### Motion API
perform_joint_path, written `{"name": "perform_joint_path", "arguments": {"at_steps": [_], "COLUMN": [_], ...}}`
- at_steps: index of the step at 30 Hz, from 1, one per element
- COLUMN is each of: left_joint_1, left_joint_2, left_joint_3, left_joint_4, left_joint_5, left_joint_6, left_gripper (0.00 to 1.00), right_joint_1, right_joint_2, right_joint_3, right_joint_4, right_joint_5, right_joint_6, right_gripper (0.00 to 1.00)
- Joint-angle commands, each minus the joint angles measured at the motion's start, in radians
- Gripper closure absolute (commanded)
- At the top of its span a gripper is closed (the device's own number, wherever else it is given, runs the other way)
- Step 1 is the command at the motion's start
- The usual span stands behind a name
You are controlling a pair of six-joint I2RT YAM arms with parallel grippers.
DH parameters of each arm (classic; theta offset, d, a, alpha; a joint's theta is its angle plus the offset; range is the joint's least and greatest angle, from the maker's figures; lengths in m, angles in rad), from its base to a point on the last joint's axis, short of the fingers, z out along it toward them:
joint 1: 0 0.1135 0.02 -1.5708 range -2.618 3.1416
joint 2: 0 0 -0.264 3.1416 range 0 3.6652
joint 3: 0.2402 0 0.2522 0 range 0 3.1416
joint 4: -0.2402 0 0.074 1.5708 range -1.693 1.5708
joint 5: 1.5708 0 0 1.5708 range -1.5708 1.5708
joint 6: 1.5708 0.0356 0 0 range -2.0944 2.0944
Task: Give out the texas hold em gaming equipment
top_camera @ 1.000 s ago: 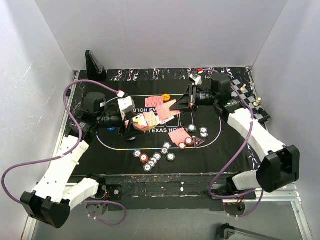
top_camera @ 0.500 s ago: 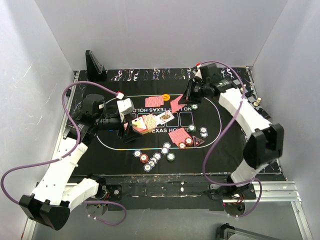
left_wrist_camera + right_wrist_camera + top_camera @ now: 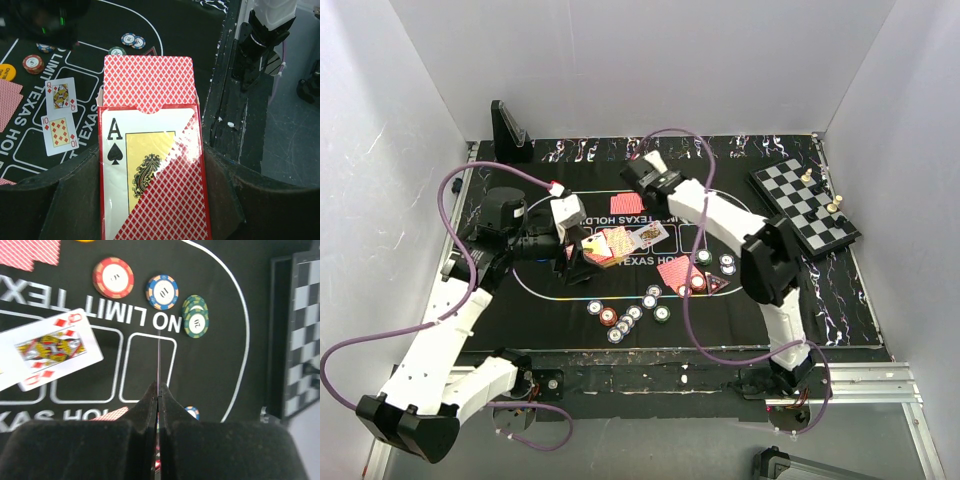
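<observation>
My left gripper hangs over the mat's left middle, shut on a red-patterned card box with an ace of spades on its face and its flap open. My right gripper reaches over the back centre, shut on a thin playing card seen edge-on. Face-up cards lie on the mat. Red-backed cards rest near poker chips. A yellow button and a dark triangular marker lie flat.
A black-and-white chessboard with pieces sits at the back right. A black stand rises at the back left corner. The black printed mat covers most of the table, and white walls close three sides.
My right arm has turned and come down over the mat's back centre, uncovering the chessboard, and its jaws closed fully. The left arm and its box stayed put.
</observation>
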Motion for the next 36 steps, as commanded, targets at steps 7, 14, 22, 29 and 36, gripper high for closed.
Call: {"name": "perform_joint_path", "arguments": {"at_steps": [7,14,22,29,36], "left_joint_1": [0.005,0.005,0.003,0.005,0.005], "left_joint_2": [-0.048,-0.058,-0.064,-0.078,-0.083], "left_joint_3": [0.044,0.033,0.027,0.018,0.018], "left_joint_4": [0.010,0.010,0.014,0.005,-0.007], "left_joint_5": [0.021,0.016,0.012,0.006,0.000], "left_joint_6": [-0.013,-0.013,-0.009,-0.008,0.004], "left_gripper": [1.00,1.00,1.00,1.00,1.00], "right_joint_1": [0.067,0.097,0.120,0.120,0.120], "right_joint_2": [0.204,0.271,0.276,0.273,0.270], "right_joint_3": [0.044,0.088,0.071,0.044,0.010], "right_joint_4": [0.016,-0.017,-0.007,0.029,0.069], "right_joint_5": [0.377,0.297,0.177,0.125,0.091], "right_joint_6": [-0.128,-0.076,-0.015,0.016,0.028], "right_gripper": [0.99,0.99,0.99,0.96,0.88]}}
